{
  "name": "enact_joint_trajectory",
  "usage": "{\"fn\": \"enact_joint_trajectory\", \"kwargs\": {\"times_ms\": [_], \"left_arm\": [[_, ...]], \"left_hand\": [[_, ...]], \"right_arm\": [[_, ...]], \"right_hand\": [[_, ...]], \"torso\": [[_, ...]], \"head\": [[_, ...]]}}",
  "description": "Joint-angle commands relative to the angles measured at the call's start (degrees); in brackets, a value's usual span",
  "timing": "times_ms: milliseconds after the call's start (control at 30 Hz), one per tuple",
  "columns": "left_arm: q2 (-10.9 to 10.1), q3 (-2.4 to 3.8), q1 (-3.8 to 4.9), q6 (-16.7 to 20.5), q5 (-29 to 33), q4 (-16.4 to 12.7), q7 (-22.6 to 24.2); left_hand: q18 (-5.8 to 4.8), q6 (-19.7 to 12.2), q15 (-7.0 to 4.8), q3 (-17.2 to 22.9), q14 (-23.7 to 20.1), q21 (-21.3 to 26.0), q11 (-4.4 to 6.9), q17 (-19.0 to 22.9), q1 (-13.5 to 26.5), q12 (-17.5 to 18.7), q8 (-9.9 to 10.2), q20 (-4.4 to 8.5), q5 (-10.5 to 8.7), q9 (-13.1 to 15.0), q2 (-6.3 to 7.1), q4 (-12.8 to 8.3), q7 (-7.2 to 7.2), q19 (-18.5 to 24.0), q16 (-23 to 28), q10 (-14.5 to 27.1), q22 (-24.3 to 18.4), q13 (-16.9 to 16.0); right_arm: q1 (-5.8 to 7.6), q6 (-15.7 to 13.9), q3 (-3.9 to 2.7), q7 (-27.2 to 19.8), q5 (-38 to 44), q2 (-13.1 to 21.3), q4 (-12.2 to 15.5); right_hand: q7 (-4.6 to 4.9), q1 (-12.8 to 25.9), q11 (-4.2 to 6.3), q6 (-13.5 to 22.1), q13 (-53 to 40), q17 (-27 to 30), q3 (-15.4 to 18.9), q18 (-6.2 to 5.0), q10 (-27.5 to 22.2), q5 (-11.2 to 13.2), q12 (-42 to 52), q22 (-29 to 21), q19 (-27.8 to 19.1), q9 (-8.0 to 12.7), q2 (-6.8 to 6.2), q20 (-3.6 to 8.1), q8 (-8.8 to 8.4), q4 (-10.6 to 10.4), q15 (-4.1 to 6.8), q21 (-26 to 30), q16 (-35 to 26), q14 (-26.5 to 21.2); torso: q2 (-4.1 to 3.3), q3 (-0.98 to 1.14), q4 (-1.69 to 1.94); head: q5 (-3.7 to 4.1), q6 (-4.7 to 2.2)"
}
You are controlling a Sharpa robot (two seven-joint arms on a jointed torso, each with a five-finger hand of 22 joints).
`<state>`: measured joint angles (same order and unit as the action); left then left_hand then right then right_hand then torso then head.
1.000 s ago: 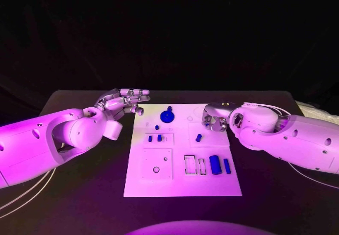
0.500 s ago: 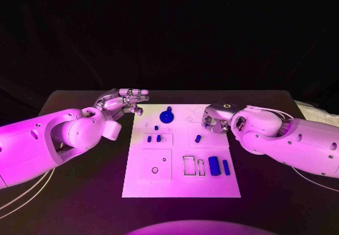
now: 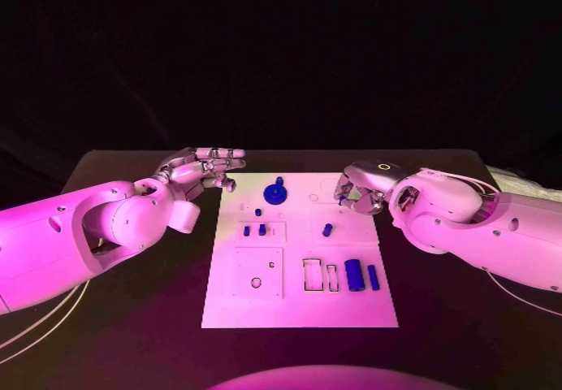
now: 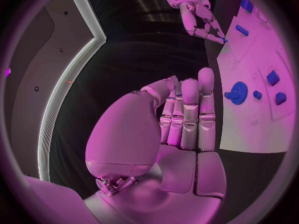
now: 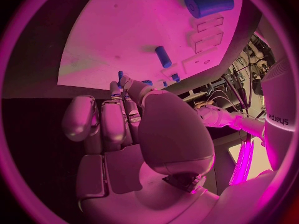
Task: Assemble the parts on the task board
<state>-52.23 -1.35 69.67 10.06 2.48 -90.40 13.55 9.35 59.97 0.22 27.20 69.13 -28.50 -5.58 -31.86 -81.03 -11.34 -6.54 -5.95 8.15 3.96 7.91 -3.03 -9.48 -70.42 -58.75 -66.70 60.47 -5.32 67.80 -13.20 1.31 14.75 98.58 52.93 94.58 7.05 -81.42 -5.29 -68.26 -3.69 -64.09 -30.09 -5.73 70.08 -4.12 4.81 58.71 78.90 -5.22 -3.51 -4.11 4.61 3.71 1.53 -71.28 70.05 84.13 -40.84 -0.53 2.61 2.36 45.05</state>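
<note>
The white task board point(image 3: 235, 301) lies mid-table. On it are a blue round wheel part point(image 3: 276, 192), two small pegs point(image 3: 247, 231), another peg point(image 3: 329, 230), a thick blue cylinder point(image 3: 354, 272) and a thin bar point(image 3: 373, 276). My right hand point(image 3: 360, 195) hovers over the board's far right corner. It pinches a small blue part point(image 5: 120, 74) at its fingertips, most of it hidden. My left hand point(image 3: 205, 169) hangs beside the board's far left corner, fingers extended and holding nothing. The wheel part point(image 4: 237, 91) also appears in the left wrist view, the cylinder point(image 5: 209, 2) in the right wrist view.
The black table point(image 3: 129, 325) surrounds the board on all sides. Rectangular slots point(image 3: 314, 273) and a square plate with small holes point(image 3: 260, 272) mark the board's near half. Both white forearms flank the board.
My right hand has risen and shifted slightly toward the board's far edge, still pinching the small blue part. The left hand has stayed put.
</note>
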Motion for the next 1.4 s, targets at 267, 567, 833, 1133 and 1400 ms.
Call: {"fn": "enact_joint_trajectory", "kwargs": {"times_ms": [267,567,833,1133,1400], "left_arm": [[0.3,0.03,-0.02,-0.8,-0.2,-0.2,0.0],[0.7,0.03,-0.03,-1.0,-0.2,-0.6,-0.1],[1.0,0.03,-0.03,-1.3,-0.4,-1.0,-0.3],[1.0,0.04,-0.03,-1.7,-0.6,-1.2,-0.6],[0.9,0.04,-0.02,-1.8,-0.7,-1.3,-0.6]], "left_hand": [[1.06,-0.1,0.18,0.0,-0.4,0.2,0.07,0.1,-0.2,-0.3,0.0,0.08,0.18,-0.1,-0.53,-0.4,-0.47,0.5,0.3,0.5,-0.1,-0.1],[1.05,-0.1,0.22,0.1,-0.5,0.3,0.03,0.3,-0.3,-0.4,0.0,0.06,0.19,-0.1,-0.69,-0.5,-0.53,0.6,0.4,0.7,-0.1,-0.1],[1.05,-0.1,0.23,0.1,-0.6,0.3,0.02,0.5,-0.4,-0.5,0.0,0.05,0.19,-0.1,-0.78,-0.5,-0.54,0.6,0.4,0.7,-0.1,-0.1],[1.05,-0.1,0.24,0.1,-0.6,0.3,0.00,0.6,-0.4,-0.5,0.0,0.05,0.18,-0.1,-0.79,-0.5,-0.56,0.6,0.5,0.7,-0.1,-0.1],[1.05,-0.1,0.24,0.1,-0.6,0.3,0.00,0.6,-0.4,-0.5,0.0,0.05,0.18,-0.1,-0.79,-0.5,-0.56,0.6,0.5,0.7,-0.1,-0.1]], "right_arm": [[-0.41,-2.4,-0.08,-2.6,-3.0,-0.8,5.6],[-2.96,-1.8,0.13,-4.0,-3.9,-4.9,7.6],[-6.21,-1.4,0.70,-5.0,-3.4,-9.0,6.3],[-7.92,0.2,0.97,-5.1,-3.0,-11.6,4.7],[-8.45,1.0,1.09,-5.0,-2.8,-12.5,4.0]], "right_hand": [[0.36,0.3,1.83,0.2,-0.3,0.0,-3.3,-0.28,2.3,-0.4,0.0,0.1,0.4,-0.1,-0.58,-0.12,-0.52,2.6,0.02,-0.3,0.3,2.0],[0.48,0.5,1.72,0.3,-0.3,0.0,-3.7,-0.30,2.2,-0.5,-0.2,0.0,0.4,-0.1,-0.63,-0.12,-0.63,2.7,-0.05,-0.3,0.3,2.0],[0.60,0.9,1.62,0.5,-0.3,0.1,-3.9,-0.33,2.0,-0.6,-0.3,-0.1,0.3,-0.1,-0.73,-0.14,-0.71,2.8,-0.14,-0.2,0.3,2.0],[0.62,0.9,1.60,0.5,-0.3,0.1,-4.0,-0.34,2.0,-0.7,-0.4,-0.1,0.3,-0.1,-0.72,-0.16,-0.73,2.8,-0.16,-0.2,0.3,2.0],[0.65,1.0,1.58,0.6,-0.3,0.2,-4.0,-0.34,2.0,-0.8,-0.4,-0.1,0.2,-0.1,-0.73,-0.16,-0.74,2.8,-0.17,-0.2,0.3,1.9]], "torso": [[0.04,-0.05,0.02],[-0.01,-0.15,0.03],[-0.10,-0.10,-0.10],[-0.04,-0.08,0.02],[-0.10,-0.04,-0.07]], "head": [[-0.95,0.20],[-2.68,0.78],[-3.83,1.38],[-4.16,1.81],[-4.44,2.12]]}}
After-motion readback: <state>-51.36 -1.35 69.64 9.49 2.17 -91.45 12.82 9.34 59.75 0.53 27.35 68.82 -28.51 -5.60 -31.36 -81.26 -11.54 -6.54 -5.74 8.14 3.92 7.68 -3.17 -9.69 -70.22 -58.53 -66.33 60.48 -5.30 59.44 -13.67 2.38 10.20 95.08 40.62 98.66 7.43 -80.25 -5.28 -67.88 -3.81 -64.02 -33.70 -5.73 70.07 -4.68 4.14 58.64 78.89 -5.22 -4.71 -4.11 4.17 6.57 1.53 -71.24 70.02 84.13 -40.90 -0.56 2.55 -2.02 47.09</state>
